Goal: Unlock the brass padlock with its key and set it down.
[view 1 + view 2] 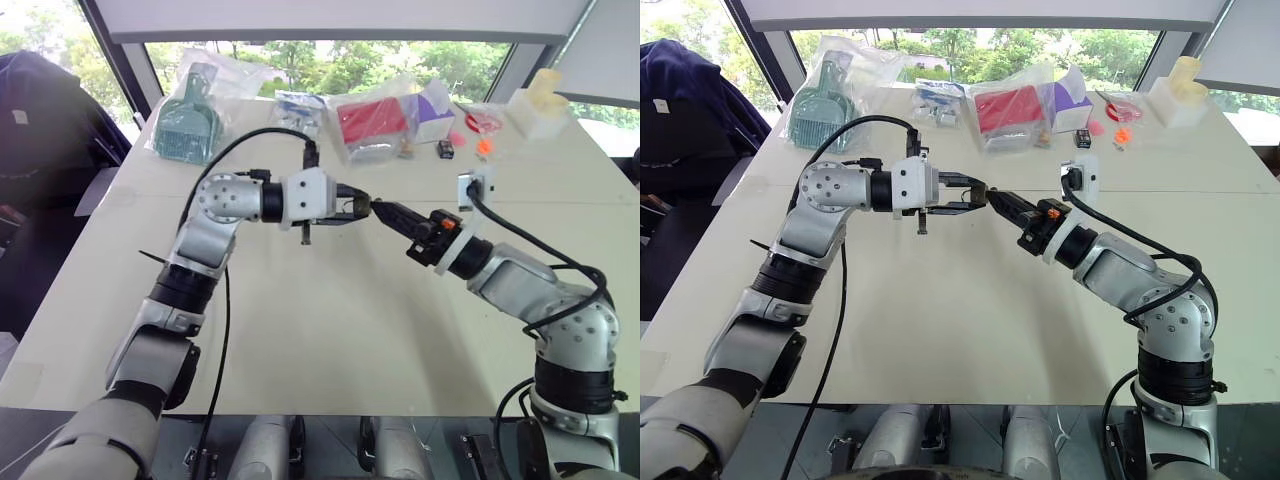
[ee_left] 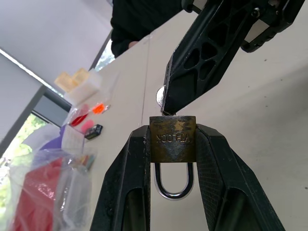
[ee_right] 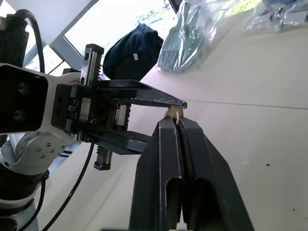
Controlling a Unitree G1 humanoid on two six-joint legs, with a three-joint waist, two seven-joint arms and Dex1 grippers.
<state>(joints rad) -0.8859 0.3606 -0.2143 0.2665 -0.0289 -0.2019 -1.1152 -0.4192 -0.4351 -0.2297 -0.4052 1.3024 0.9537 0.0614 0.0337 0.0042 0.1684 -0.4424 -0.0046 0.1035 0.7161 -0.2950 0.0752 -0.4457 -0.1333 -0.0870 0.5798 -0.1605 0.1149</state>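
I am at the unlocking step. My left gripper (image 2: 172, 154) is clamped on the small brass-yellow metal padlock (image 2: 172, 137), one black finger on each side of its body. I hold it up in the air above the middle of the pale flat surface (image 1: 330, 330), not resting on anything.

My right gripper (image 3: 177, 122) comes in from the right and meets the padlock tip to tip. Its two black fingers are pressed together on something small and silvery (image 2: 160, 96). I think that is the flat head of the key, sitting right at the bottom face of the padlock. I cannot see the key's blade, so I cannot tell how far in it is.

The padlock's long line runs along my left gripper's fingers. Its thin silvery shackle loop (image 2: 173, 185) points back toward my left wrist, which is left in the scene. Its keyhole end points right, at my right gripper. The loop looks closed, with both legs going into the body.

Next I think I must turn my right wrist to twist the key, and keep my left gripper tight so the padlock does not spin with it. The key is tiny, so it could slip out of my fingers. When the loop pops open, I can put the padlock down on the surface.
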